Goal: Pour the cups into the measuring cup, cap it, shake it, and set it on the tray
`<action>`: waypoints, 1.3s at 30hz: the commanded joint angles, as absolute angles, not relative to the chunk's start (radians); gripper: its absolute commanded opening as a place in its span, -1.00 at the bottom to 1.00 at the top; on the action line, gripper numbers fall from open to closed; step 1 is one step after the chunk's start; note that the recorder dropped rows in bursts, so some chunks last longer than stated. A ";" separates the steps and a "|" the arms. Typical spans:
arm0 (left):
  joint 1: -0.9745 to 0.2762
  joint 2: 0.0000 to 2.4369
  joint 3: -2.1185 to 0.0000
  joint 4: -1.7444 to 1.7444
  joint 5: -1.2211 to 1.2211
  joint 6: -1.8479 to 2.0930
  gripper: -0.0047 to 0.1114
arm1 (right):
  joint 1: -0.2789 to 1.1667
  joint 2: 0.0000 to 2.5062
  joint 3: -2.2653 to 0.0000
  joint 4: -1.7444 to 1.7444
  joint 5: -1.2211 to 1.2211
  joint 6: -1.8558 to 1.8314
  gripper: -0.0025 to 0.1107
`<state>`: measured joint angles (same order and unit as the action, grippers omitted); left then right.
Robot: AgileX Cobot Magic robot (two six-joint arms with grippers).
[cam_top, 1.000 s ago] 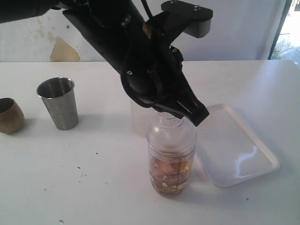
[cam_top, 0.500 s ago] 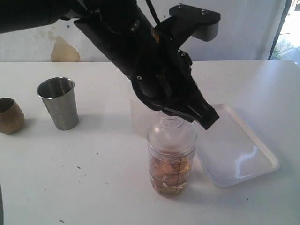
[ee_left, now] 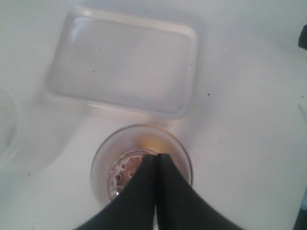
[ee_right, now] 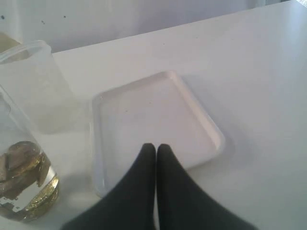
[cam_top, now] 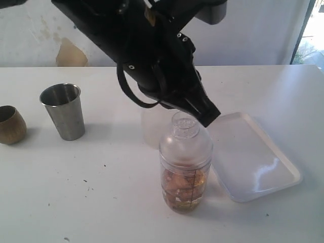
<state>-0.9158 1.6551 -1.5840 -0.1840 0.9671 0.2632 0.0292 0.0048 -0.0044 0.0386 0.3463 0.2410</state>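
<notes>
Black left claw (ee_left: 156, 157) clenched on nothing, tips just over the strainer cap (cam_top: 185, 132). The measuring cup (cam_top: 185, 174) stands capped on the worktop (cam_top: 101, 197), beside the tray (cam_top: 253, 157). Smooth, liquid-weighted, likely slippery — take the straight wall. Right claw (ee_right: 156, 148) clenched too.

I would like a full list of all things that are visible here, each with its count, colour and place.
Table: one, white, under everything.
Steel tumbler: one, shiny silver, left side, upright.
Wooden cup: one, brown, far left, beside the tumbler.
Measuring cup: one, clear, brownish contents, domed cap, front centre.
Frosted cup: one, milky, just behind the measuring cup.
Tray: one, white, right of the measuring cup.
Left claw: one, black, shut, over the cap.
Right claw: one, black, shut, pointing toward the tray.
</notes>
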 commanded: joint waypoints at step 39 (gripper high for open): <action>-0.921 1.796 -1.583 -0.134 1.045 0.240 -0.92 | 0.021 0.000 0.000 0.033 0.344 0.241 -0.96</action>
